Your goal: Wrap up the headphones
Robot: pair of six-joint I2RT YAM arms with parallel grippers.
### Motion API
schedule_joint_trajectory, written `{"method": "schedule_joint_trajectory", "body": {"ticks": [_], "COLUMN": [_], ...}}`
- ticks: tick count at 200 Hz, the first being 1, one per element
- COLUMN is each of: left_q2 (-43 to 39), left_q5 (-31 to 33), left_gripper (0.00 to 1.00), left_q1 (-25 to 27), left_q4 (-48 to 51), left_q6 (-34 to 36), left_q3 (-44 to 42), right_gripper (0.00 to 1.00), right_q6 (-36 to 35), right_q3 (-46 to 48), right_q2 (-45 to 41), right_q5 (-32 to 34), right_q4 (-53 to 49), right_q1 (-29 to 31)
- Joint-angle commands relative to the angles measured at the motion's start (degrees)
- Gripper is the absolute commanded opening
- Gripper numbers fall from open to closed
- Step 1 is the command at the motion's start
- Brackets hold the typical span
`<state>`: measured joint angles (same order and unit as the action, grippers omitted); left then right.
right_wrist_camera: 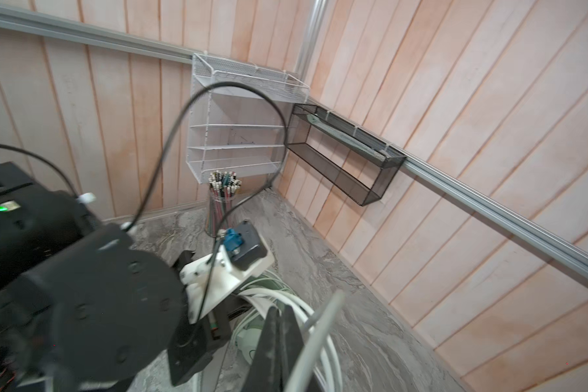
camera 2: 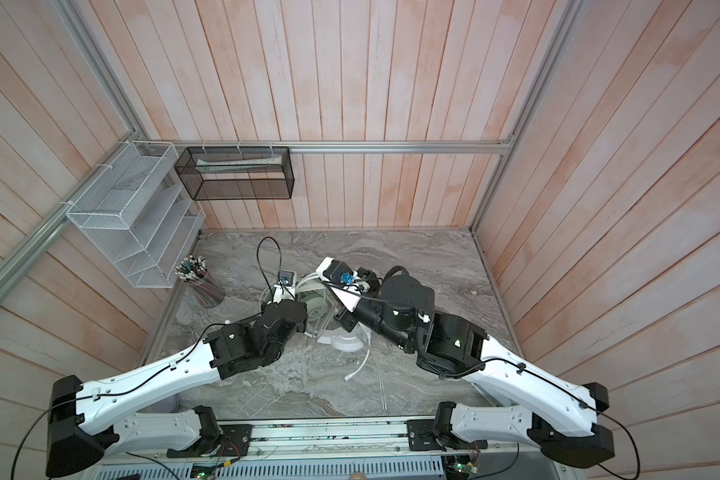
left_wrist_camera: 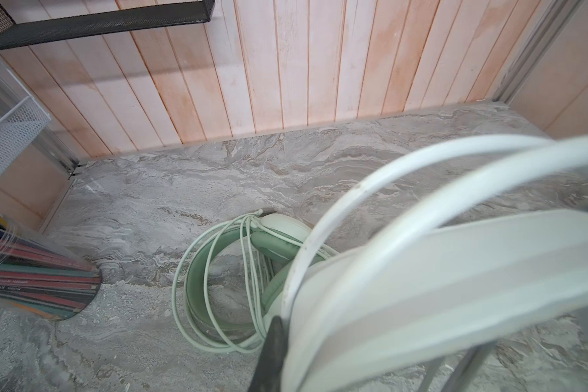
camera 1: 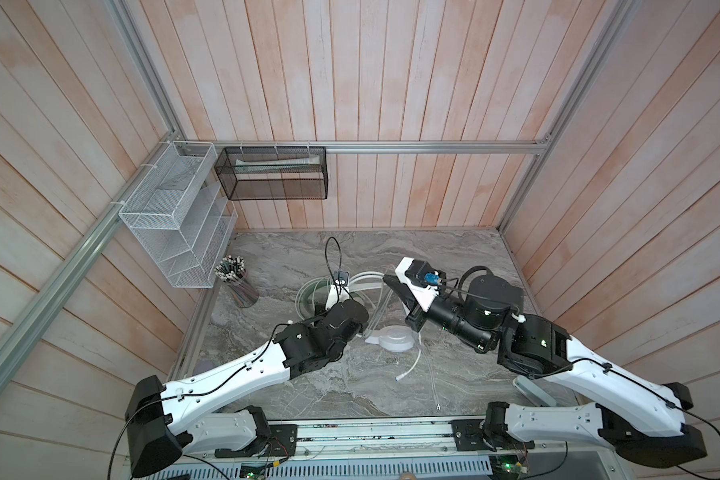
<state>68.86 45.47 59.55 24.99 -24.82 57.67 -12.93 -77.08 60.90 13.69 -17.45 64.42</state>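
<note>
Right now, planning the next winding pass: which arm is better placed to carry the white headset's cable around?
Right, I'd say. The right pincer appears shut on the thin cable, free to carry it; the left pincer looks clamped on the white headband, anchoring it.

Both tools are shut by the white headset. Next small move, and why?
Probably swing the right tool, which seems to pinch the white cable, once around the white headset's band: the mint headset already looks coiled, but the white cable's free end lies loose on the table.
</note>
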Motion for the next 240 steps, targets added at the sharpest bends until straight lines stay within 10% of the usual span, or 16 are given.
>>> {"method": "schedule_joint_trajectory", "body": {"ticks": [1, 62, 240], "left_q2": [-2.35, -6.63, -13.96], "left_q5": [3.11, 1.16, 1.07], "left_gripper": [0.0, 0.0, 0.0], "left_q1": [0.54, 2.6, 3.82], "left_q4": [-3.57, -6.72, -6.58], "left_q6": [-1.71, 1.85, 3.48], "left_q3": [-0.78, -4.81, -3.16], "right_gripper": [0.0, 0.0, 0.0], "right_q6": [2.51, 7.12, 11.39], "right_q3": [0.98, -4.39, 1.94], "right_q2": [0.56, 6.06, 6.21], "right_q5": [-4.82, -8.94, -6.57], "right_q4": [3.99, 4.43, 8.47], "right_q1": [-6.27, -21.68, -25.84]}}
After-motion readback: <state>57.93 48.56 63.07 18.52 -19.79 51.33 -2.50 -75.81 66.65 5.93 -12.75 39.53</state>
